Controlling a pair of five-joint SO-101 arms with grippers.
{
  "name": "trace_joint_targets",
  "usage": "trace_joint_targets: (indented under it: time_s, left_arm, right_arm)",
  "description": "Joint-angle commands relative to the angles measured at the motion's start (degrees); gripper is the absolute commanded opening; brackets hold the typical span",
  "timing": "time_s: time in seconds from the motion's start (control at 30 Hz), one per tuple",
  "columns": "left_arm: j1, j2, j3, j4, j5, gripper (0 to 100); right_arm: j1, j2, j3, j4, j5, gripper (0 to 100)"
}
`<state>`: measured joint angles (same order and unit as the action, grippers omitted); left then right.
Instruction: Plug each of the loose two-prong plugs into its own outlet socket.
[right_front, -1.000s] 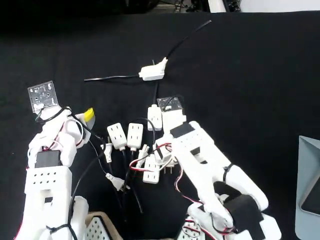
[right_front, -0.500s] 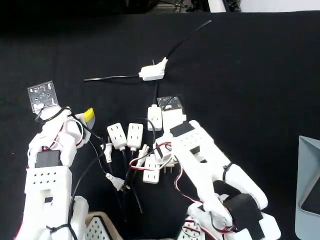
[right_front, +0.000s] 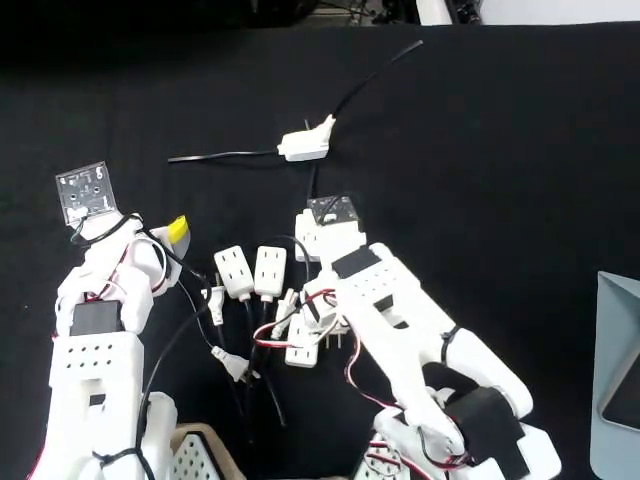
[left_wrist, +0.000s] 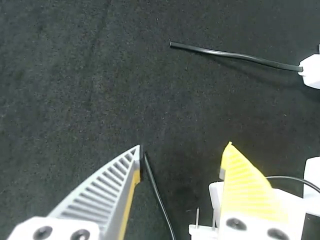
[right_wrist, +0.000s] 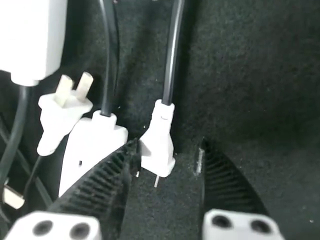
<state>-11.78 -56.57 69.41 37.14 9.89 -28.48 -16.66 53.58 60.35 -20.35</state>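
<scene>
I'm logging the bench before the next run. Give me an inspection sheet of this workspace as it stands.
Surface: black cloth, flat.
Job's things: two sockets side by side; third socket by the right arm; loose plugs beside them; joined pair farther out.
Clutter: grey bin at the table's right edge.
Grippers: left gripper open over bare cloth; right gripper open, fingers either side of a small plug.
Cables: black cables, one straight by the joined pair, others tangled between the arms.
Surroundings: cables and other clutter past the table's far edge.
</scene>
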Motion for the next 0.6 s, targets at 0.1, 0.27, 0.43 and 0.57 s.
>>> trace_joint_targets:
  time_s: [0.1,0.27,0.43,0.57]
  left_arm:
    - [-0.57,-1.14,-0.57,-1.23,0.18,26]
    - [-0.57,-1.14,-0.57,-1.23,0.18,26]
    - [-0.57,-1.14,-0.57,-1.23,0.18,26]
    - [-0.57,-1.14,-0.57,-1.23,0.18,26]
  right_arm:
    - [-1.05,0.31,-2.86,0.26,-0.53,12.8]
    - [-1.14,0.31,-2.95,0.18,-0.44,7.5]
    - [-1.23,0.31,-2.86,0.26,-0.44,7.6]
    - [-4.75,0.31,-2.86,0.35,-0.53,7.6]
